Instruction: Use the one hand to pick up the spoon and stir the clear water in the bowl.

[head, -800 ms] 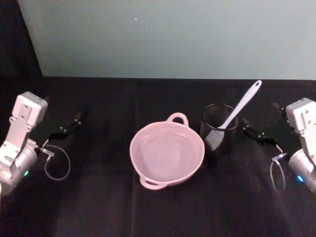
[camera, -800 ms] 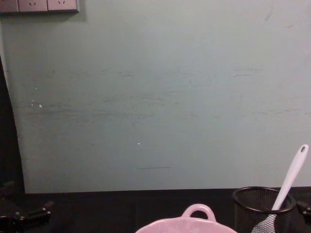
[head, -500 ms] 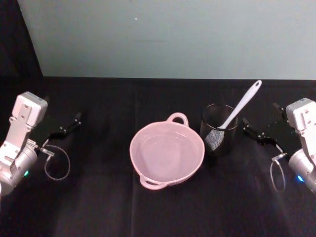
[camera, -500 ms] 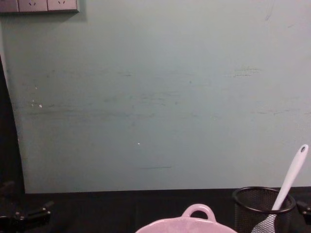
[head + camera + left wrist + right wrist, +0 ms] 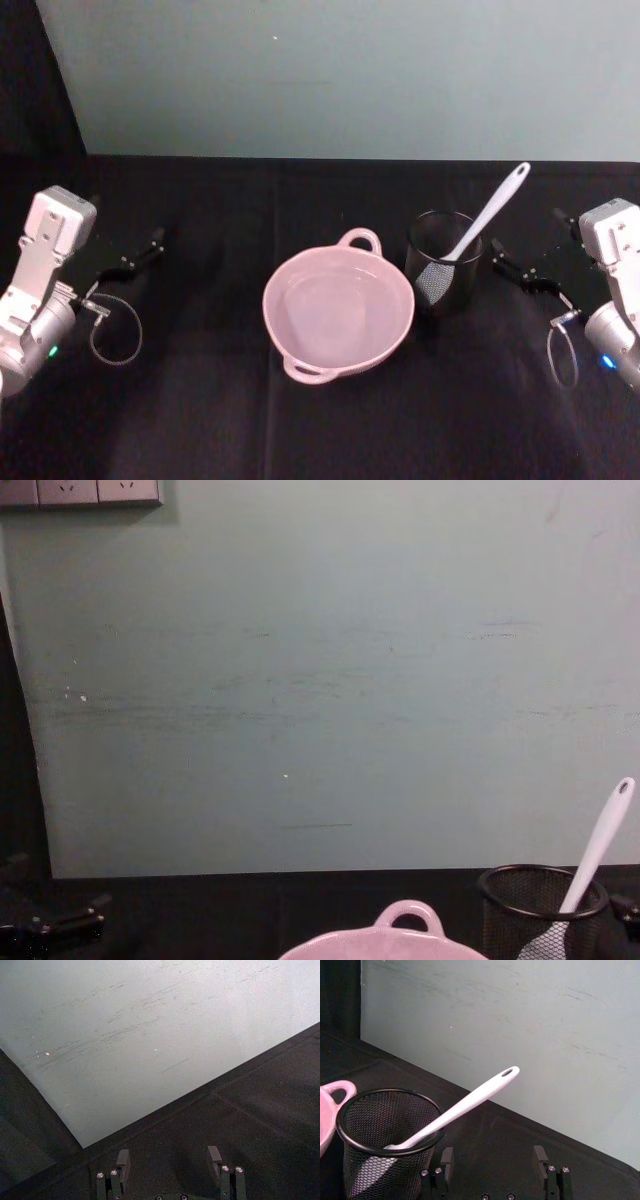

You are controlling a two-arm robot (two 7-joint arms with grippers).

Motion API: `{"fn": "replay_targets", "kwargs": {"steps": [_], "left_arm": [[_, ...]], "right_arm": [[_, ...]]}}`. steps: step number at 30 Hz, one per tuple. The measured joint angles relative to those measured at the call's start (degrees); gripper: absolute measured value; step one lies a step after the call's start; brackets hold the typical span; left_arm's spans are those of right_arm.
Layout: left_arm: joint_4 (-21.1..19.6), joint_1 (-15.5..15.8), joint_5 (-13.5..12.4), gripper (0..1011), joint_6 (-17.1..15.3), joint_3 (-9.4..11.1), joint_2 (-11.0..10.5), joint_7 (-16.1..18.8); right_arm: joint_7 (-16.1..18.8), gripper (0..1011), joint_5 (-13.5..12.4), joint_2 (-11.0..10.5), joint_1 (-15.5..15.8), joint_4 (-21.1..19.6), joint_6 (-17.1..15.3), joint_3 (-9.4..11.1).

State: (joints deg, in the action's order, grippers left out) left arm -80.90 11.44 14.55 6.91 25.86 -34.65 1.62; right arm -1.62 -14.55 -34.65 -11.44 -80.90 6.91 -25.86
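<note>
A pale pink glossy bowl point(image 5: 279, 322) with loop handles on its rim is seen at the centre of the black cloth-covered table point(image 5: 200, 410). Clear water point(image 5: 338, 312) is held in it. Just beside the bowl, on the robot's right, a black wire-mesh cup point(image 5: 457, 290) is stood upright; whether cup and bowl touch cannot be told.

The long slim white plastic spoon point(image 5: 489, 216) is found inside the mesh cup. Its flat head is down at the cup's bottom, seen through the mesh. The handle is leaned against the rim and tilted up and away toward the right, with the hole end well above the cup. The spoon is not touched by either gripper.

The black flat-jawed right gripper point(image 5: 492, 1152) is held near the table at the right edge, just beside the mesh cup, pointed toward it. Its fingers are spread apart and nothing is between them. In the right wrist view the cup and spoon are seen close ahead.

The black left gripper point(image 5: 170, 1154) is parked at the table's left edge, well apart from the bowl. Its fingers are also spread, with nothing gripped, and it is aimed at the pale green wall point(image 5: 150, 1020).
</note>
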Motion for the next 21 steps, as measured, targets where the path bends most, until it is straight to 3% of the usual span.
{"fn": "replay_targets", "kwargs": {"steps": [21], "left_arm": [[0.00, 0.00, 0.00, 1011, 0.00, 0.00, 0.00, 0.00]], "right_arm": [[0.00, 1003, 0.00, 0.00, 0.00, 0.00, 0.00, 0.00]]}}
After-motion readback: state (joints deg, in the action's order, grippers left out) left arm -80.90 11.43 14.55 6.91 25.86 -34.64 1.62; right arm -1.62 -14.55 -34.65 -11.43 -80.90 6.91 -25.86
